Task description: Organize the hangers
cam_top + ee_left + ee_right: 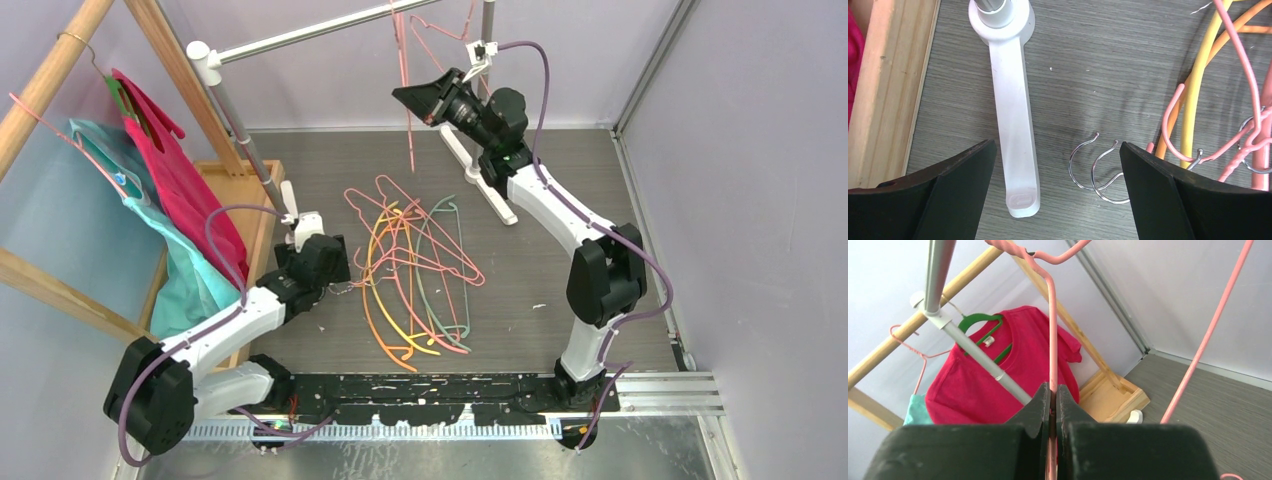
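Left gripper (1057, 149) is held low over the table (560, 200), fingers spread wide with nothing gripped. The white rack foot (1015, 125) and two bare metal hooks (1090, 167) are seen lying on the table between them. Just right of that gripper, the loose hangers (415, 275) are piled flat mid-table: pink wire triangles tangled with orange, yellow and pale green curved ones. Farther back, the right gripper (1052, 390) is raised to the metal rail (300, 38), fingers clamped tight on the wire of one pink hanger (1051, 330), which hangs down below the rail. Whether its hook is over the rail cannot be told. At far left, a magenta shirt (978, 385) and a teal garment (190, 280) are hung on the wooden rack (60, 60).
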`<state>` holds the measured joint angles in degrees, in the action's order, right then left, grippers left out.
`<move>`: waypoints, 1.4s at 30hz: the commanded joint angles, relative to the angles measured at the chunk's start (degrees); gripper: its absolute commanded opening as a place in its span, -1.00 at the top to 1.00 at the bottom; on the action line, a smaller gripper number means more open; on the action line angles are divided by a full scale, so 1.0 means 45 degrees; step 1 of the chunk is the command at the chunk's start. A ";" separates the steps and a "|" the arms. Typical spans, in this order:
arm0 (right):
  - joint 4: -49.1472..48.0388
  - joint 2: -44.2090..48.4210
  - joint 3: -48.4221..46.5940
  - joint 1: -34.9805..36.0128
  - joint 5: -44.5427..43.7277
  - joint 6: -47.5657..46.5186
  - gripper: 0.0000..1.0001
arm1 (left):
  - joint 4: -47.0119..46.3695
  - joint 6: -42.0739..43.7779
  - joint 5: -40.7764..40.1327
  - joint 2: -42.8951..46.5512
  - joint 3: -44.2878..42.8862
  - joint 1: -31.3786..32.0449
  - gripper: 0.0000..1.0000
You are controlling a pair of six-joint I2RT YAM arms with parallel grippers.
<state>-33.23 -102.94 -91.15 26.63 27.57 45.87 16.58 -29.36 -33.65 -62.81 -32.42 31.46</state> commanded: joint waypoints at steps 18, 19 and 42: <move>-0.0590 0.1856 0.2292 -0.1415 -0.1435 0.0503 0.50 | -0.0122 -0.0120 -0.0335 0.0466 -0.0102 -0.0078 -0.96; -0.0384 0.2010 0.2383 -0.1420 -0.1442 0.0309 0.44 | -0.0111 -0.0126 -0.0345 0.0422 -0.0126 -0.0078 -0.96; 0.6838 0.8387 1.0006 0.1719 -0.9543 -0.6498 -0.37 | -0.0443 -0.0068 -0.0100 -0.0727 -0.0517 -0.0100 -0.96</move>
<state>-8.84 -66.61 -51.62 30.46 -3.18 22.74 16.88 -29.36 -33.17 -65.78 -32.45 31.35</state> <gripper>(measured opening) 0.687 0.979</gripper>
